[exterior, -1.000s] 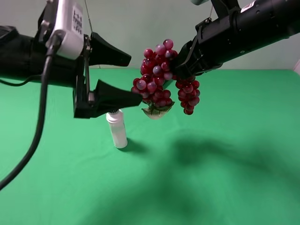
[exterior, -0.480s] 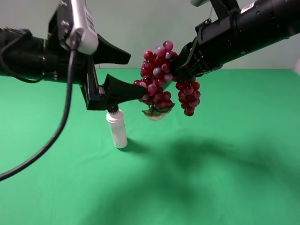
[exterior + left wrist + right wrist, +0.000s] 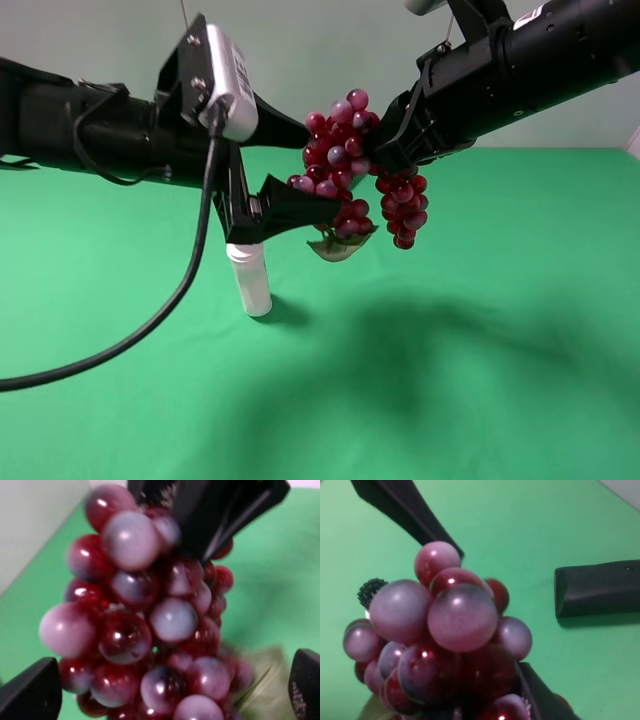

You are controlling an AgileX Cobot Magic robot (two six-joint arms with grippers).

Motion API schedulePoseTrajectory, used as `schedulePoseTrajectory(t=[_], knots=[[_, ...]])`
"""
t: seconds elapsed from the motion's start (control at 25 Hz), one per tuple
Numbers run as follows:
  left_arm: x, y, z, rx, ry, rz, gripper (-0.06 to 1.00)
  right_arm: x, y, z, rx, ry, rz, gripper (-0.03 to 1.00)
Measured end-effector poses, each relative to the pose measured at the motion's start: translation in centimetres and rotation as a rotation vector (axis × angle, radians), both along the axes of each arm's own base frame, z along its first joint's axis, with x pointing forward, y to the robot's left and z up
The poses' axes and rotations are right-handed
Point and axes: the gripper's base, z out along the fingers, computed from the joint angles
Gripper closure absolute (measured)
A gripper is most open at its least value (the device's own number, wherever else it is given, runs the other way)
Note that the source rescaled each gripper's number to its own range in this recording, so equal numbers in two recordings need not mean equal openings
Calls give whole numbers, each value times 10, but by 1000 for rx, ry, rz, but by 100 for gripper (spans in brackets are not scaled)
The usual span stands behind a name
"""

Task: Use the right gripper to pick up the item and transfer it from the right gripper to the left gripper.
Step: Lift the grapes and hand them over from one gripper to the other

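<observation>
The item, a bunch of dark-red and pinkish grapes (image 3: 340,160) with a leaf at its bottom, hangs in the air above the green table. My right gripper (image 3: 385,150) is shut on its upper right part. My left gripper (image 3: 320,165) is open, with one jaw above and behind the bunch and the other low in front of it. In the left wrist view the grapes (image 3: 150,620) fill the space between the two fingertips (image 3: 30,690). In the right wrist view the grapes (image 3: 445,640) hide most of the right gripper; one finger (image 3: 540,697) shows.
A white bottle (image 3: 250,280) with a black brush cap stands on the green cloth (image 3: 480,380) under the left gripper. A black wedge-shaped jaw of the left gripper shows in the right wrist view. The left arm's thick cable (image 3: 150,320) loops down.
My left gripper has moved right towards the grapes, and its open jaws now stand on either side of the bunch. The right arm and the grapes have not moved.
</observation>
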Motion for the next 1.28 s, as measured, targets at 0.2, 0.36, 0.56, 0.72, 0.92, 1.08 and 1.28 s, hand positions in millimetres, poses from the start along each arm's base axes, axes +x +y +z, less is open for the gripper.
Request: schedulePoseTrajectory(t=[0.2, 0.36, 0.56, 0.72, 0.92, 1.08, 1.28], knots=[[3, -7, -13, 34, -1, -35, 3, 0, 0, 0, -2, -1, 1, 97], [10, -12, -12, 33, -14, -41, 3, 0, 0, 0, -2, -1, 1, 97], [18, -16, -6, 23, -37, -40, 3, 0, 0, 0, -2, -1, 1, 97], [22, -18, -1, 19, -58, -35, 3, 0, 0, 0, -2, -1, 1, 97], [24, -17, -2, 34, -63, -14, 3, 0, 0, 0, -2, -1, 1, 97], [25, -16, -2, 42, -64, -5, 3, 0, 0, 0, -2, -1, 1, 97], [24, -21, -8, 50, -50, -16, 3, 0, 0, 0, -2, -1, 1, 97]])
